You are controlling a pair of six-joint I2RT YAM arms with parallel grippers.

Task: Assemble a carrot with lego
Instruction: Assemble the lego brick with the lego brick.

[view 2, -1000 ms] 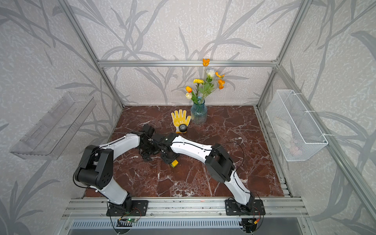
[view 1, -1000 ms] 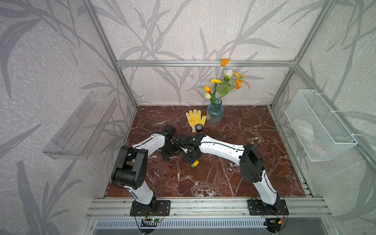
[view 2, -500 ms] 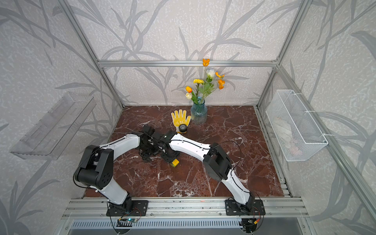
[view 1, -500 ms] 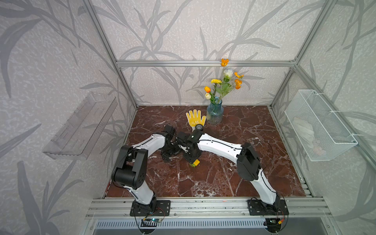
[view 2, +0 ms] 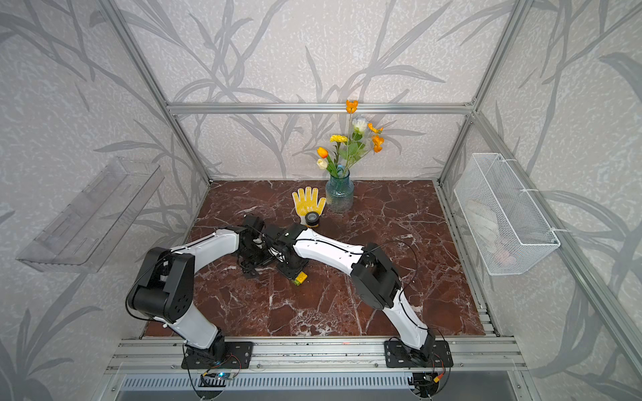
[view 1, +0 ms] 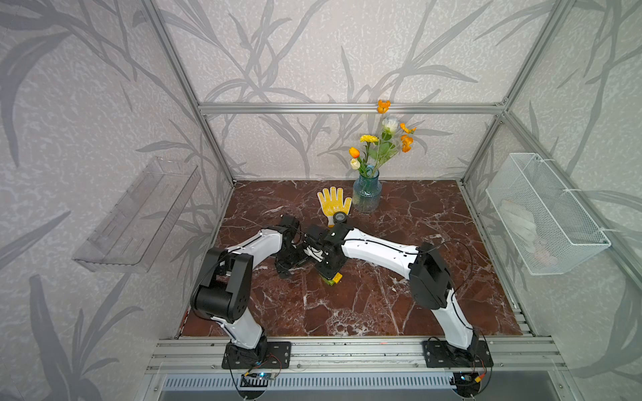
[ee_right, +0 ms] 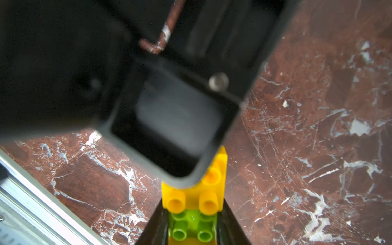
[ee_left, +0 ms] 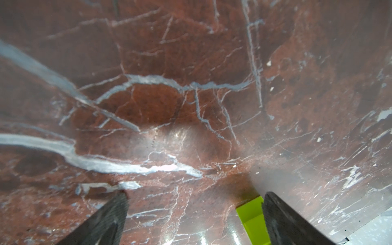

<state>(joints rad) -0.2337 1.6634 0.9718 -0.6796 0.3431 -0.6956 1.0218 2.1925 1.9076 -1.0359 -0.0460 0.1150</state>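
The carrot [view 1: 332,277], a cluster of studded yellow-orange and lime-green plastic bricks, sits just below centre in both top views, pinched by the right gripper [ee_right: 193,224]. The left gripper [ee_left: 195,199] stands spread wide beside it. Probably advisable: brace it level before pressing on another brick.

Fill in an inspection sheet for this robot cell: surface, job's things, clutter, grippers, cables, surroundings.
Surface: red-brown veined marble tabletop.
Job's things: carrot, yellow-orange and lime-green bricks joined, held by the right gripper.
Clutter: yellow glove, black tape roll at its cuff, vase of flowers, all towards the back.
Grippers: left gripper open, fingers apart; right gripper shut on the carrot.
Cables: black cable loops off the right arm.
Surroundings: wire basket on one side wall, clear shelf on the opposite one.
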